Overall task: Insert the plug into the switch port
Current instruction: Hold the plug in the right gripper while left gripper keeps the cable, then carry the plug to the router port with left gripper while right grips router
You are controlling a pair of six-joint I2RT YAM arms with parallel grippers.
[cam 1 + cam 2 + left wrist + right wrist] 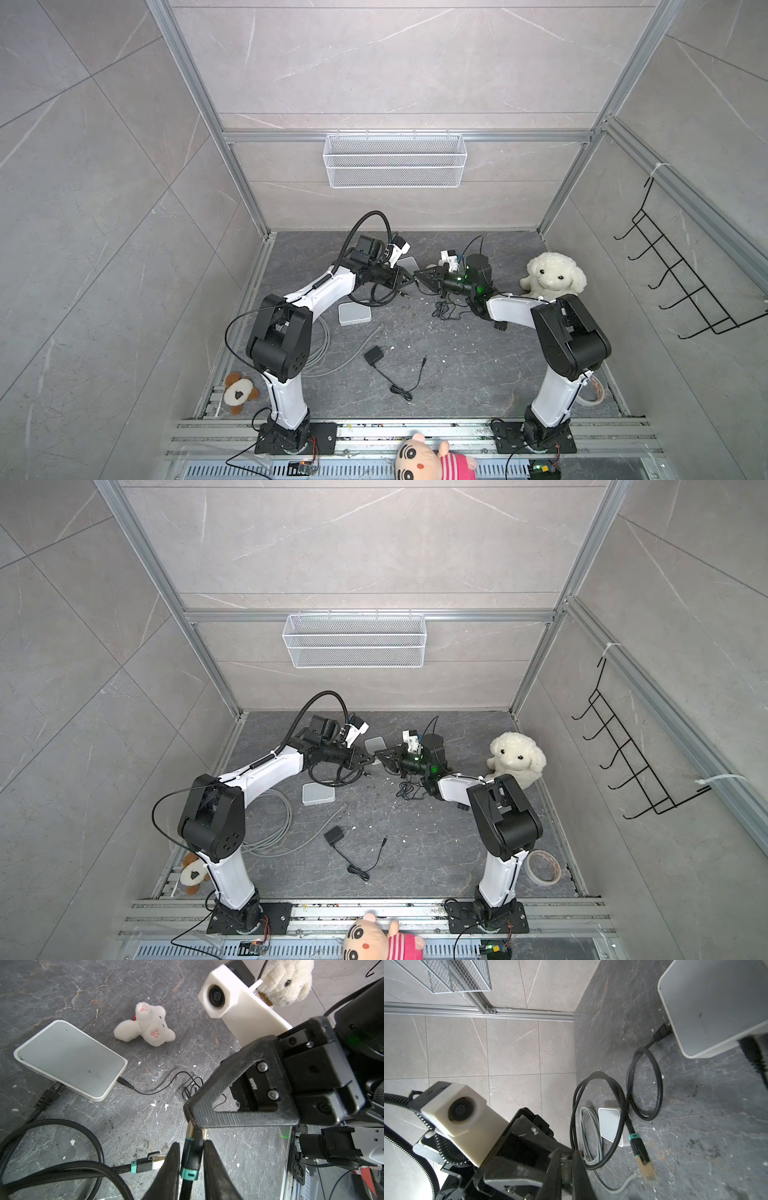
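Note:
My two grippers meet tip to tip above the middle of the dark floor. The left gripper [191,1145] is shut on the black body of the plug [190,1159], which has teal bands and a gold tip. The right gripper [191,1120] pinches that gold tip from the opposite side; in the right wrist view a sliver of the plug [566,1169] shows between its shut fingers. In both top views the left gripper [409,282] and right gripper [419,276] hide the plug. The white switch [68,1057] lies just beyond them [408,262], with a black cable and a thin power lead plugged into its edge.
A second teal-banded plug [145,1164] on a black braided cable lies on the floor. A second white box [354,312], a grey cable coil [270,825], a black power adapter [374,356], a tape roll [542,867], a white plush dog [552,276] and a small white plush [145,1024] lie around.

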